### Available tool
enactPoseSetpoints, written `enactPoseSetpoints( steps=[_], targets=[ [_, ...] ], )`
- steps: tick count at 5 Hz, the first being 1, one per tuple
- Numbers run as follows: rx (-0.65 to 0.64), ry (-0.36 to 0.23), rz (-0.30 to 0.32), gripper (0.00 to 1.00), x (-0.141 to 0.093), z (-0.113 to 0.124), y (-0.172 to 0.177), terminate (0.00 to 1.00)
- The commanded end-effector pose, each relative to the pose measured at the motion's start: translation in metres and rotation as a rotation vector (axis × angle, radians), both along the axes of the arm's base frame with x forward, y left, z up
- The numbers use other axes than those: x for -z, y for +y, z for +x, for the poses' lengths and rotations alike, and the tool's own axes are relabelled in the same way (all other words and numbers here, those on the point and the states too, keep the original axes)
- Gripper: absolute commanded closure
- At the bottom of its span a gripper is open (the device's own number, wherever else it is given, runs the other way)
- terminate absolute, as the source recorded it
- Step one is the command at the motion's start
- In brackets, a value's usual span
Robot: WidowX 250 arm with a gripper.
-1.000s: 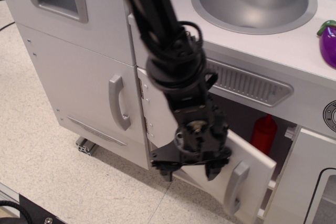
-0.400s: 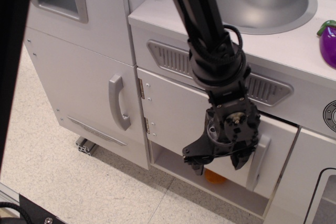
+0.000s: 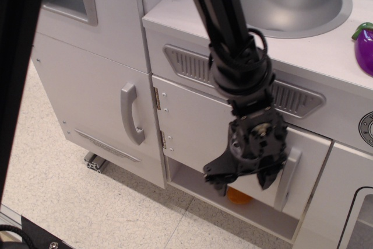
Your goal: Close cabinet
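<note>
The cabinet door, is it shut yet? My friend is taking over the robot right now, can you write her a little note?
Gripper: open, holding nothing, right in front of the cabinet door, beside its grey handle. Whether it touches the door cannot be told.
Cabinet: the door is swung almost flat against the front; hinges on its left edge.
Done: most of the closing.
Left: something orange still shows under the door's lower edge, so it may need a last gentle push. Then back the arm away.

We find the gripper (image 3: 245,180) hard against the cabinet door (image 3: 198,129), its handle (image 3: 288,178) just right; open floor (image 3: 87,208) lies nearer and left.
</note>
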State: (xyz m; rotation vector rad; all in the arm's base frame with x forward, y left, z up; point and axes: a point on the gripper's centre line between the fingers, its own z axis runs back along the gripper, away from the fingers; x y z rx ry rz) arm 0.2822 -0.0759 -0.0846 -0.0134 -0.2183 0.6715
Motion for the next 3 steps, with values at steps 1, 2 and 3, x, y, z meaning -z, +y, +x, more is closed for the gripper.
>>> enactPoseSetpoints(
  steps=[1,2,3],
  targets=[
    [0.133,-0.020,-0.002,0.00,-0.0380,-0.0375,0.0094,0.00],
    [0.133,-0.020,-0.002,0.00,-0.0380,-0.0375,0.0094,0.00],
    [0.133,-0.020,-0.002,0.00,-0.0380,-0.0375,0.0094,1.00]
  ],
)
